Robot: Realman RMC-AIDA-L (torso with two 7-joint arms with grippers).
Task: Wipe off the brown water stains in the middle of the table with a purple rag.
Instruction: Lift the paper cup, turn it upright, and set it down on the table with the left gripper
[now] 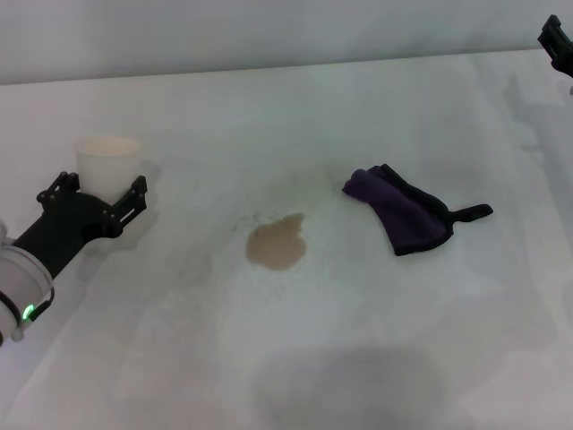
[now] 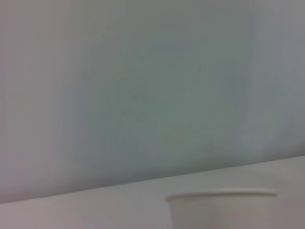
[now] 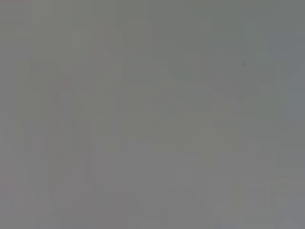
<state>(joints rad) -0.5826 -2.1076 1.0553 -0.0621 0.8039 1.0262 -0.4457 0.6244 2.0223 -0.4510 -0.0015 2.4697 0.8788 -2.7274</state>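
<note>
The brown water stains [image 1: 277,243] form a tan blotch in the middle of the white table [image 1: 295,358], with tiny dark specks up and to the left of it. The purple rag [image 1: 400,211] lies crumpled to the right of the stain, its black loop tail pointing right. My left gripper [image 1: 100,188] is open at the left of the table, its two black fingers on either side of a cream paper cup [image 1: 108,162], far from the rag. My right gripper [image 1: 557,40] shows only partly at the top right edge, well above and right of the rag.
The paper cup also shows in the left wrist view [image 2: 223,210], upright on the table before a plain grey wall. The right wrist view shows only plain grey. A grey shadow patch [image 1: 349,385] lies near the front edge.
</note>
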